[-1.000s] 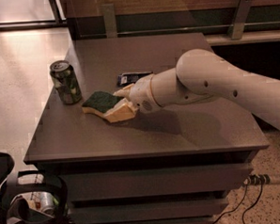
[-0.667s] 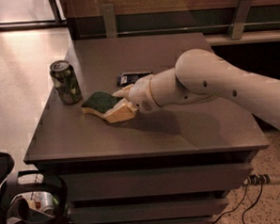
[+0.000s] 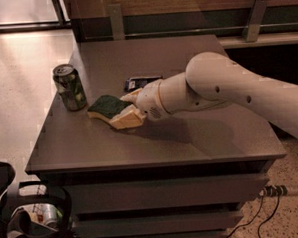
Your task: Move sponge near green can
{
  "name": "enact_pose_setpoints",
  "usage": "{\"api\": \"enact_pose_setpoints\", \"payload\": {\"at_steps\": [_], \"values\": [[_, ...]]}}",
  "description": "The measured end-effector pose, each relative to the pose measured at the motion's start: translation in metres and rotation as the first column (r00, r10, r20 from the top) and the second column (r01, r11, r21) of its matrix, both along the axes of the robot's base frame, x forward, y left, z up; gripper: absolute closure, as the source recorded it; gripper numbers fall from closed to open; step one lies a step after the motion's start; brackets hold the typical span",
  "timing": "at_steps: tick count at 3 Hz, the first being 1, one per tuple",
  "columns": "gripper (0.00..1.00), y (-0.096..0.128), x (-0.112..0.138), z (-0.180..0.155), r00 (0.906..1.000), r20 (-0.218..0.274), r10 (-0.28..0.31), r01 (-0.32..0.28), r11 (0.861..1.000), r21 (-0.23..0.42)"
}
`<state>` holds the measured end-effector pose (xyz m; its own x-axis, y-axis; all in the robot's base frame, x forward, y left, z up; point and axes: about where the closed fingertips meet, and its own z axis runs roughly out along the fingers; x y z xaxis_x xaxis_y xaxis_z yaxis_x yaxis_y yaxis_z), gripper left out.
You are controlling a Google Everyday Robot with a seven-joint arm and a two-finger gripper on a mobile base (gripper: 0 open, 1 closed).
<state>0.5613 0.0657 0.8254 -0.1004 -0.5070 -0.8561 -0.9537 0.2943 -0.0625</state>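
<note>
Yellow-green sponge lies unmoved just beside the can near the table left edge; gripper at its right end, whether gripping it can't be told, probably only making sure it is let go and backing away remains.

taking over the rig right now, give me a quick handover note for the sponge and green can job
Gripper: low over the table, at the sponge's right end; whether it grips the sponge cannot be told.
Sponge: green side up on the table, just right of the green can, apart from it by a small gap.
Green can: upright near the table's left edge.
Dark packet: flat on the table behind the gripper.
Done: the sponge looks close to the can already.
Left: probably make sure the sponge is let go and pull the arm back, clear of the can.
</note>
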Motion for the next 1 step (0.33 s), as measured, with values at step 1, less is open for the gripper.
{"api": "enact_pose_setpoints", "payload": {"at_steps": [1], "values": [[0.00, 0.0016, -0.0008, 0.0002, 1.0000, 0.000, 0.003, -0.003, 1.000, 0.000]]}}
